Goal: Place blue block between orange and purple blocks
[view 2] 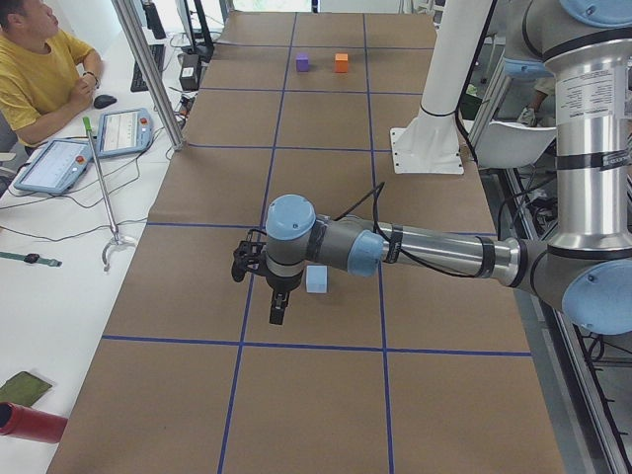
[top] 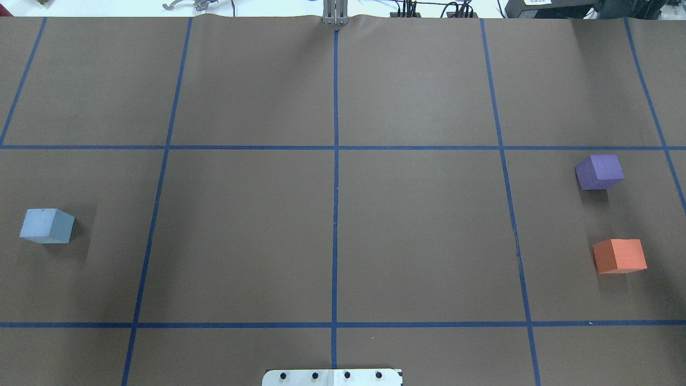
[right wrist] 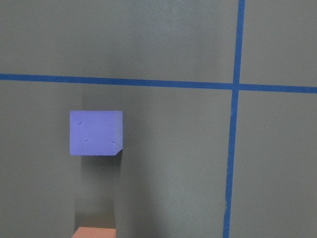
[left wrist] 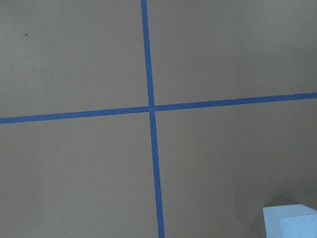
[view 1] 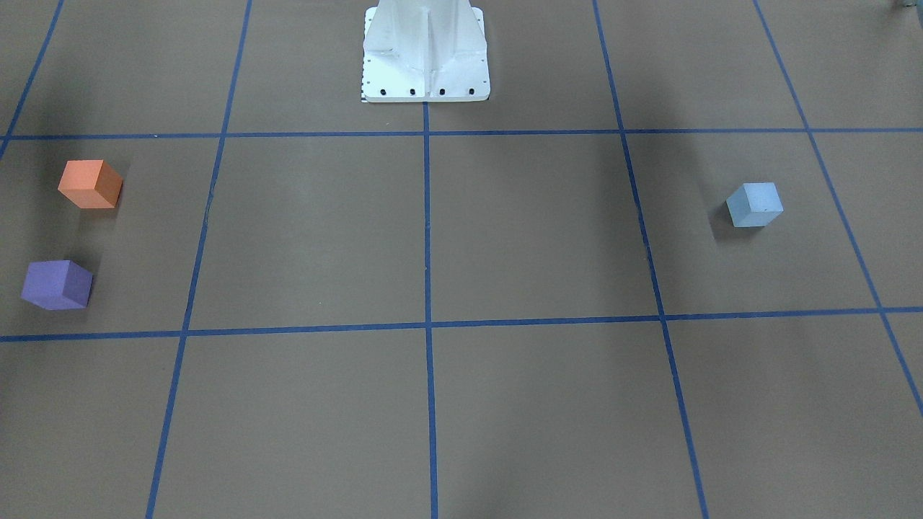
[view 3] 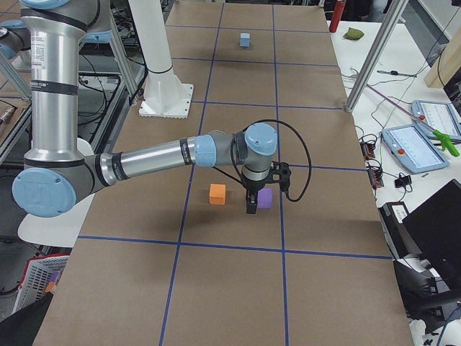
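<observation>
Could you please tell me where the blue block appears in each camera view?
Front-facing: blue block at right, mid-height.
Overhead: blue block far left, mid-height.
Exterior left: blue block near centre.
Exterior right: blue block at top, far end.
Left wrist: blue block, a corner only, bottom right.
Right wrist: not in it.
Shared landmark: white robot base, in all four exterior views.

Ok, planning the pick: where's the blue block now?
Overhead view: blue block sits far left, opposite the purple block and orange block at far right.
</observation>
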Controlling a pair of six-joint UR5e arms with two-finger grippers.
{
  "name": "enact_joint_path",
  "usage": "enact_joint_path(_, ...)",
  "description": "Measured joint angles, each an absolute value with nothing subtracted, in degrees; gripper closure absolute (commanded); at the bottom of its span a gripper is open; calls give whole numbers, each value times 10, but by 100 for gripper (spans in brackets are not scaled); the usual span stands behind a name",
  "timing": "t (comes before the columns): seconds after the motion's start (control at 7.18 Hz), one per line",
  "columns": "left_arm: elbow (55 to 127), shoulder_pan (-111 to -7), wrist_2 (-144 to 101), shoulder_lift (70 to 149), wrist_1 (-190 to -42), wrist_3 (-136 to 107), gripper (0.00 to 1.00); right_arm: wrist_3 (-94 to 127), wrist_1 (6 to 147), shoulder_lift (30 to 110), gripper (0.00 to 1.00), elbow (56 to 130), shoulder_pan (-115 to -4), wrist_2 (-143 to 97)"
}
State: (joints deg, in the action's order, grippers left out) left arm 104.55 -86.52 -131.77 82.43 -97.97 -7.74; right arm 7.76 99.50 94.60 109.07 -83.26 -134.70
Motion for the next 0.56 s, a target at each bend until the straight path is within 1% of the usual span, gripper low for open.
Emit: enact_joint_path(0.56, 1053, -861, -1321, 811, -994, -82, 0, 80, 995, 953, 0, 1091, -833, -1345)
